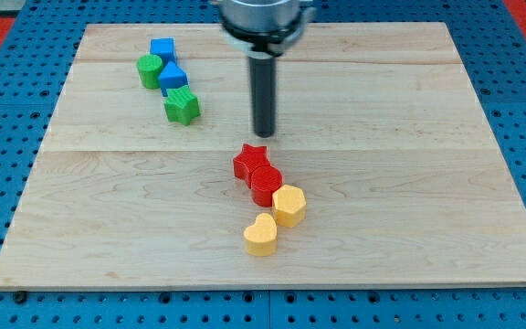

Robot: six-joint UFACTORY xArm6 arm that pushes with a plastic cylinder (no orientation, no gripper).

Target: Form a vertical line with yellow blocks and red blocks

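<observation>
A red star block point(249, 161) and a red round block point(266, 185) touch each other near the board's middle. A yellow hexagon block point(289, 205) sits just right and below the red round block, touching it. A yellow heart block point(261, 235) lies below, left of the hexagon. Together they make a rough top-to-bottom chain that bends right at the hexagon. My tip point(263, 134) stands just above the red star, a small gap apart, touching no block.
At the view's upper left a cluster stands on the wooden board point(427, 183): a blue block point(163, 48), a green round block point(150, 69), a second blue block point(173, 77) and a green star-like block point(182, 106).
</observation>
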